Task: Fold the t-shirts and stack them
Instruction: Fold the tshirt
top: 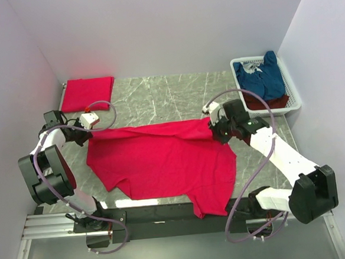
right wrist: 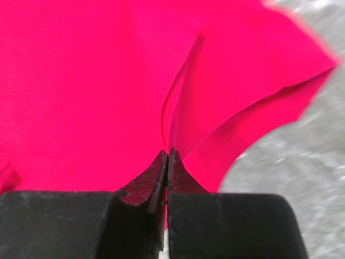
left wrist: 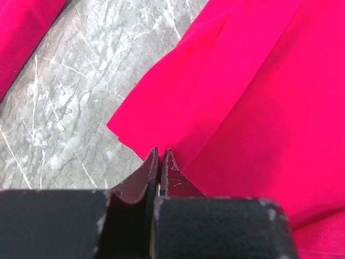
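A bright red t-shirt (top: 163, 160) lies spread across the marble table (top: 158, 101), its far edge pulled into a taut line between my two grippers. The left gripper (top: 89, 135) is shut on the shirt's far left corner; in the left wrist view its closed jaws (left wrist: 161, 152) meet the cloth's edge (left wrist: 259, 97). On the far right corner the right gripper (top: 215, 130) is shut too, and a fold of red cloth (right wrist: 81, 81) runs into its tips (right wrist: 168, 152). A second red t-shirt (top: 87, 94) lies folded at the back left.
At the back right stands a white basket (top: 237, 73) holding a navy blue t-shirt (top: 266, 78) over a darker red one (top: 259, 102). White walls close in the table on three sides. The spread shirt's near right part hangs over the black front rail (top: 167, 216).
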`<state>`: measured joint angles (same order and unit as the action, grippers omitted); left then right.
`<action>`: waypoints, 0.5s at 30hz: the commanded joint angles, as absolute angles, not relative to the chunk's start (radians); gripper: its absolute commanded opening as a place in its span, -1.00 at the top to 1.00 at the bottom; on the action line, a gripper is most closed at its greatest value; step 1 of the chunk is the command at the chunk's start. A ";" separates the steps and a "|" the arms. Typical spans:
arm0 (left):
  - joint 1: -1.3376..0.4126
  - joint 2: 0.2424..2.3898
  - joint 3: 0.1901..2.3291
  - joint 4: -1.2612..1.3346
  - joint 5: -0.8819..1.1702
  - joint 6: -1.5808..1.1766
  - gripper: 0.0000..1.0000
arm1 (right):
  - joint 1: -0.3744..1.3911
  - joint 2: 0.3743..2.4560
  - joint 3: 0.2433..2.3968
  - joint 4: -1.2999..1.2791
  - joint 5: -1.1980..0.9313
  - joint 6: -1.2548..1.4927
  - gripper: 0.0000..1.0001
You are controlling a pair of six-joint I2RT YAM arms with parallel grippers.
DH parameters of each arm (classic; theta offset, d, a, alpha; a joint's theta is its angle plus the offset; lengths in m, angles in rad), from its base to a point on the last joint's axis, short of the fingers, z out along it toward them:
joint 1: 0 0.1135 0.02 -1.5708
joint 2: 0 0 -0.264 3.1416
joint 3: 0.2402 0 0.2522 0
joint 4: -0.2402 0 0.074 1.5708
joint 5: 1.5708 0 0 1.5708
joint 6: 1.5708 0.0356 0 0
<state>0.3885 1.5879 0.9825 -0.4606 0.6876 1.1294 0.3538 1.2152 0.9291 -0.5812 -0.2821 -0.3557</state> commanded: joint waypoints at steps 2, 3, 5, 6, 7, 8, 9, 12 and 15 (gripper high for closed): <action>0.397 1.575 1.003 -0.457 0.713 1.152 0.99 | 0.396 1.169 0.881 -0.617 -0.285 -0.316 1.00; 0.397 1.578 1.005 -0.454 0.713 1.152 0.99 | 0.400 1.169 0.873 -0.618 -0.290 -0.313 1.00; 0.397 1.591 1.006 -0.453 0.713 1.157 0.99 | 0.425 1.166 0.855 -0.623 -0.298 -0.313 1.00; 0.397 1.592 1.006 -0.457 0.713 1.161 0.99 | 0.442 1.164 0.850 -0.623 -0.304 -0.310 1.00; 0.397 1.591 1.006 -0.460 0.712 1.167 0.99 | 0.448 1.166 0.844 -0.624 -0.304 -0.310 1.00; 0.399 1.589 1.003 -0.462 0.713 1.181 0.99 | 0.454 1.161 0.838 -0.623 -0.301 -0.311 1.00; 0.397 1.588 0.999 -0.469 0.712 1.193 0.99 | 0.459 1.161 0.833 -0.624 -0.301 -0.314 1.00; 0.403 1.559 0.991 -0.485 0.732 1.215 0.99 | 0.462 1.151 0.842 -0.634 -0.304 -0.316 1.00; 0.408 1.537 1.003 -0.500 0.756 1.216 0.99 | 0.457 1.120 0.870 -0.647 -0.293 -0.322 1.00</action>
